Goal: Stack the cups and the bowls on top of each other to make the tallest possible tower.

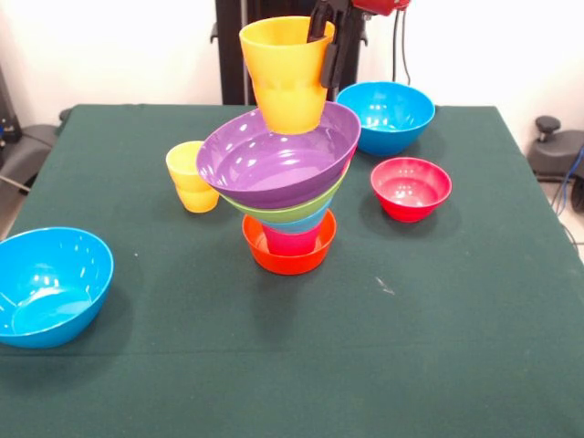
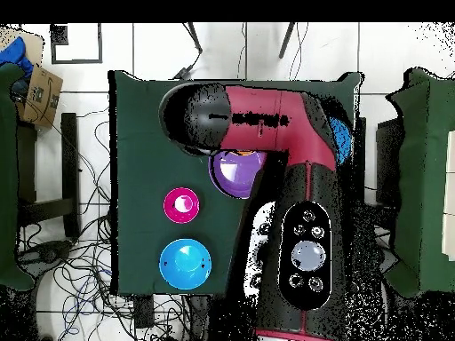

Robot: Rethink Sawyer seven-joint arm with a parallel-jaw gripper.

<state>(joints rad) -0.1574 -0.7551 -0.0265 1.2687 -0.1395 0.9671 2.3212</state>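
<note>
My gripper (image 1: 328, 36) comes down from the top of the front view and is shut on the rim of the yellow cup (image 1: 287, 73), one finger inside and one outside. The cup hangs upright over the purple bowl (image 1: 274, 160), its base level with the bowl's far rim. I cannot tell if they touch. The purple bowl tops the tower (image 1: 290, 214), tilted, above lime green and light blue bowls, a red-pink cup (image 1: 292, 243) and the orange bowl (image 1: 287, 260) at the base. In the overhead view the arm (image 2: 267, 120) hides the gripper; part of the purple bowl (image 2: 233, 175) shows.
A yellow cup (image 1: 192, 178) stands just left of the tower. A small red bowl (image 1: 411, 187) (image 2: 182, 204) sits to the right. One blue bowl (image 1: 392, 114) (image 2: 185, 264) is behind it near the pedestal. Another blue bowl (image 1: 50, 283) lies at the front left edge.
</note>
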